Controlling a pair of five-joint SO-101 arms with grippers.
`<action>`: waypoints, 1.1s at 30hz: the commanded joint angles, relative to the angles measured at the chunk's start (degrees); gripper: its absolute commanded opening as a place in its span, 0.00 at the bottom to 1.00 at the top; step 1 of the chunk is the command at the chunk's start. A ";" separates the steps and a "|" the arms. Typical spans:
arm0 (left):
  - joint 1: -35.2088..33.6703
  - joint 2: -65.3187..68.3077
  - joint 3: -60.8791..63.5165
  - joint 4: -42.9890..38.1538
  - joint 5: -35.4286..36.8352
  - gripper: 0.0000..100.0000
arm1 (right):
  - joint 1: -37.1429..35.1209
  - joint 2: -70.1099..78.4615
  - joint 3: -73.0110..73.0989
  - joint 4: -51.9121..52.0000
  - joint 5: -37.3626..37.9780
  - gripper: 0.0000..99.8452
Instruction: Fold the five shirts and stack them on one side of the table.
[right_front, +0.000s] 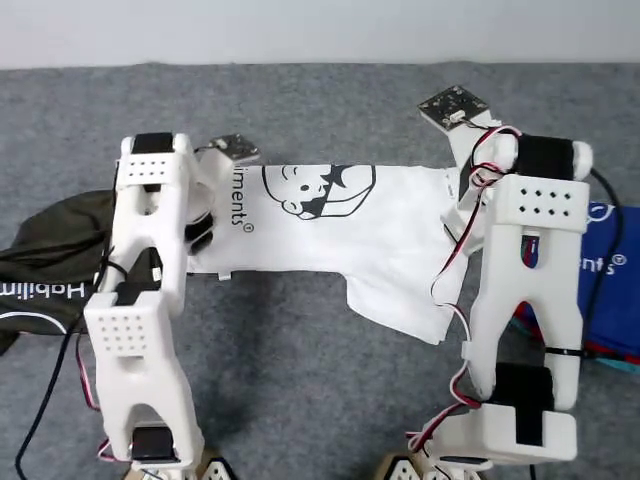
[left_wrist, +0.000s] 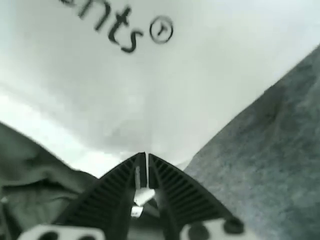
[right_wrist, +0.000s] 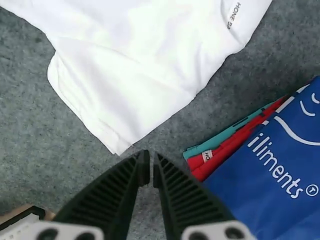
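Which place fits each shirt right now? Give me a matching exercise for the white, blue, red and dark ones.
Things:
1 white shirt
2 blue shirt
3 red shirt
4 dark shirt

Places:
a top of the stack
b bunched beside the left arm
c spread out in the middle of the table
d in the stack, right under the blue one

Pairs: 1-c, 2-a, 3-d, 4-b

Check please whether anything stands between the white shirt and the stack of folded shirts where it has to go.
Nothing lies on the grey table between the white shirt and the stack of folded shirts. Only the right gripper, shut, hangs above that strip.
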 joint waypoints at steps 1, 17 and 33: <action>2.55 -8.53 -1.19 0.79 3.96 0.02 | 0.57 -2.42 -0.53 2.33 -0.44 0.02; 23.91 -17.05 -1.10 -0.09 14.59 0.02 | 18.77 -24.31 3.96 2.33 -6.59 0.02; 48.00 -6.24 -1.19 -5.63 14.24 0.21 | 35.47 -47.08 29.54 2.07 -5.10 0.02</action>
